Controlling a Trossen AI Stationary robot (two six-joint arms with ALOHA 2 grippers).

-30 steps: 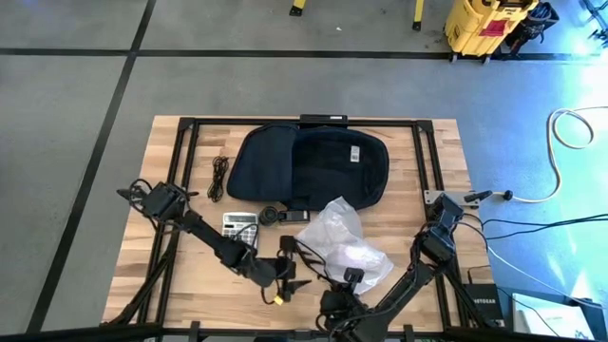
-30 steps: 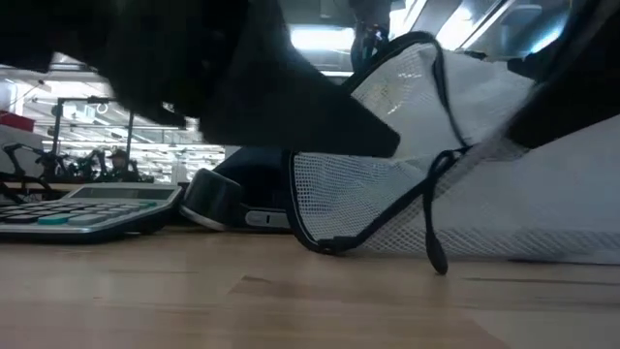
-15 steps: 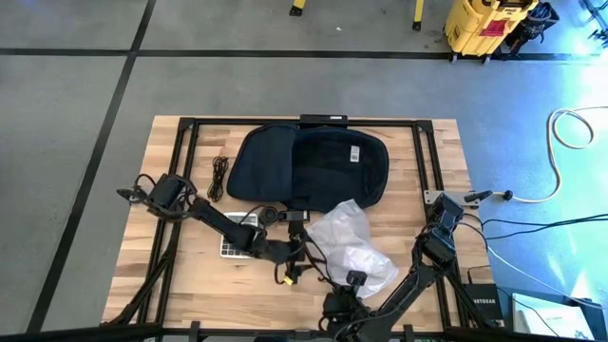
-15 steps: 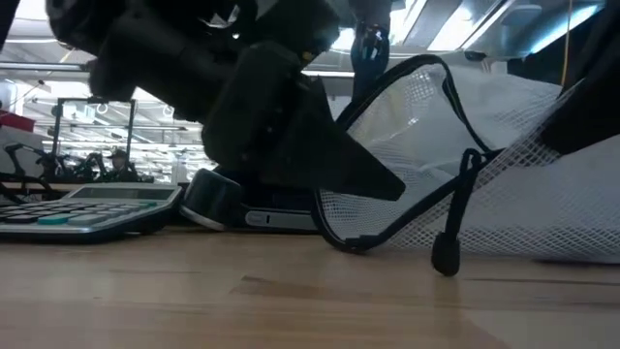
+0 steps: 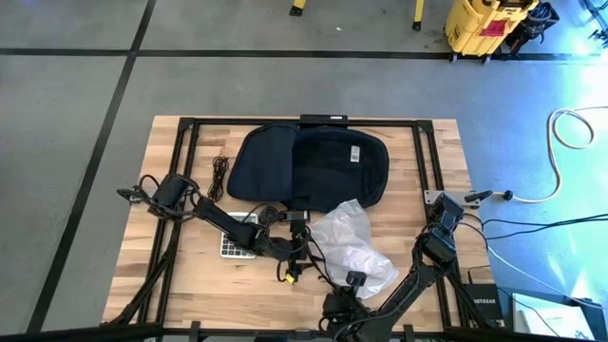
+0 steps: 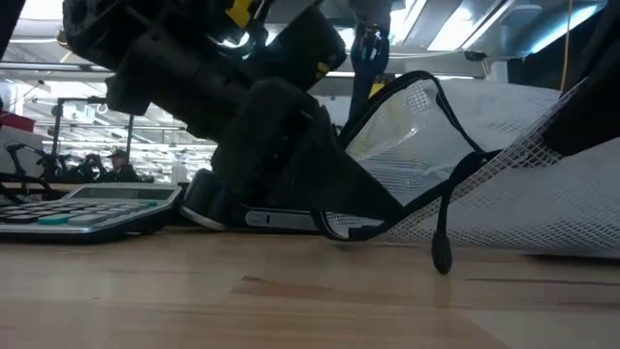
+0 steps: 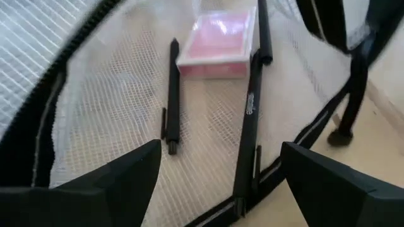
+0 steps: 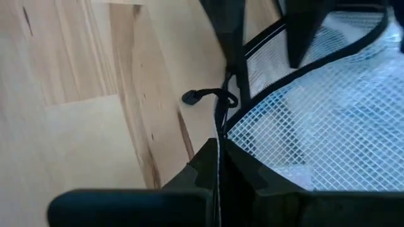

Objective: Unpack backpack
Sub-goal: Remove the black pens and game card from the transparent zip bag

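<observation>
1. Backpack (image 5: 309, 166) lay flat and opened out at the far middle of the table (image 5: 418, 218), dark fabric with a small white label showing on its right half.
2. Just in front of it sat a white mesh pouch (image 5: 350, 249) with black edging, crumpled, near the middle of the table toward the front.
3. A calculator (image 5: 235, 236) rested to the left of the pouch, partly under the left arm; in the low view it showed at the left edge (image 6: 82, 208).
4. A thin black cord (image 5: 219, 178) lay coiled on the wood beside the backpack's left side.
5. The left claw (image 5: 296, 255) was at the pouch's left edge, its fingers (image 7: 120, 183) standing well apart at the pouch's open mouth and closed on nothing.
6. Past those fingers, inside the mesh, lay two black pens (image 7: 172, 94) side by side and a pink box (image 7: 218, 43) beyond them.
7. The right claw (image 5: 339, 302) sat low at the front edge of the table, fingers together, pinching the black edging of the pouch (image 8: 303, 113).
8. A black pull cord (image 8: 205, 96) from the pouch trailed onto the bare wood beside that claw.
</observation>
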